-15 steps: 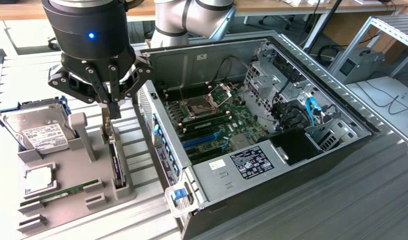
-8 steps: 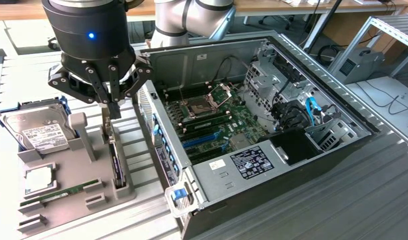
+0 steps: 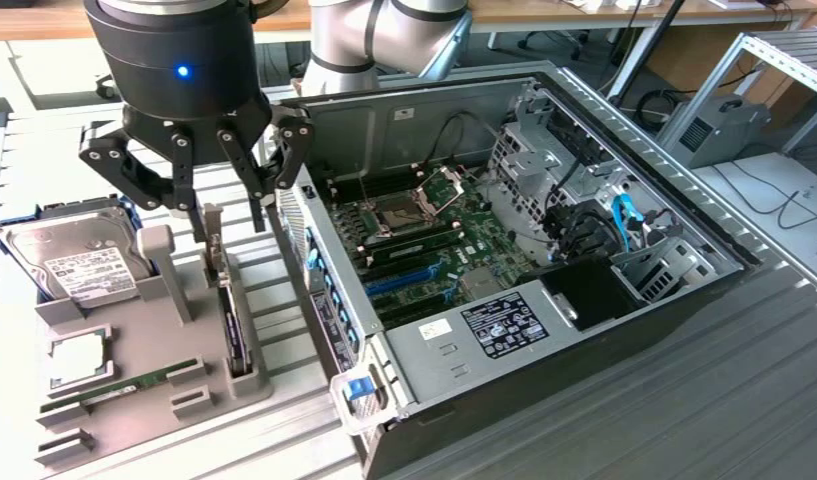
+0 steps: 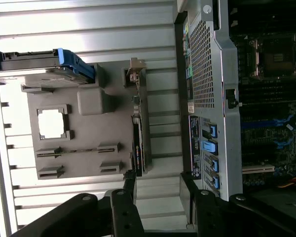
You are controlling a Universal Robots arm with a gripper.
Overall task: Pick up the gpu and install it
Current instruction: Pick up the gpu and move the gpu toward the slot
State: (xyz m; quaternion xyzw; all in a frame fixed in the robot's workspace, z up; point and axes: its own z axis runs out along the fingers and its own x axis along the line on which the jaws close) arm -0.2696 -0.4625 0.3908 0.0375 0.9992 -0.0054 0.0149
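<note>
The gpu (image 3: 233, 330) is held on edge in the grey holder (image 3: 141, 370). The pincer (image 3: 228, 215) is spread above it, nothing gripped.

1. The tool (image 3: 228, 220) hangs open-jawed just above the gpu (image 3: 232, 325), which stands on edge in a gray holder (image 3: 141, 375).
2. Just beside it, toward the exterior view's right, rises the computer case (image 3: 321, 300) wall.
3. On the other side stand a gray post (image 3: 161, 270) and a hard drive (image 3: 75, 265).
</note>
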